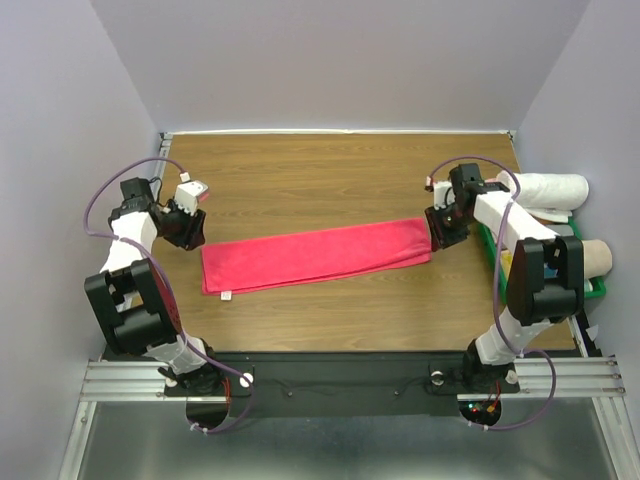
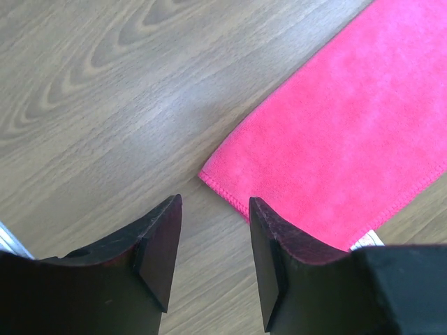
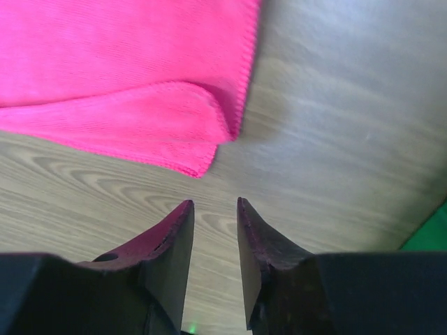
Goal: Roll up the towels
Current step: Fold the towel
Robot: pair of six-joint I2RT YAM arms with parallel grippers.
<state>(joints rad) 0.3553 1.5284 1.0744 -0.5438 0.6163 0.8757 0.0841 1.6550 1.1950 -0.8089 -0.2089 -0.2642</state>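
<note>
A bright pinkish-red towel (image 1: pixel 315 256) lies folded into a long strip across the middle of the table, with a small white tag (image 1: pixel 227 295) at its near left corner. My left gripper (image 1: pixel 192 232) is open and empty just off the towel's far left corner; in the left wrist view the towel (image 2: pixel 349 132) lies ahead and right of my left gripper (image 2: pixel 213 209). My right gripper (image 1: pixel 441 236) is open and empty just off the towel's right end; in the right wrist view a folded corner of the towel (image 3: pixel 140 77) lies just ahead of my right gripper (image 3: pixel 214 209).
A rolled white towel (image 1: pixel 548 190) and a tan roll (image 1: pixel 597 256) sit in a green bin (image 1: pixel 597 288) at the table's right edge. Pale grey walls enclose the wooden table (image 1: pixel 330 170). A metal rail (image 1: pixel 120 380) runs along the near edge.
</note>
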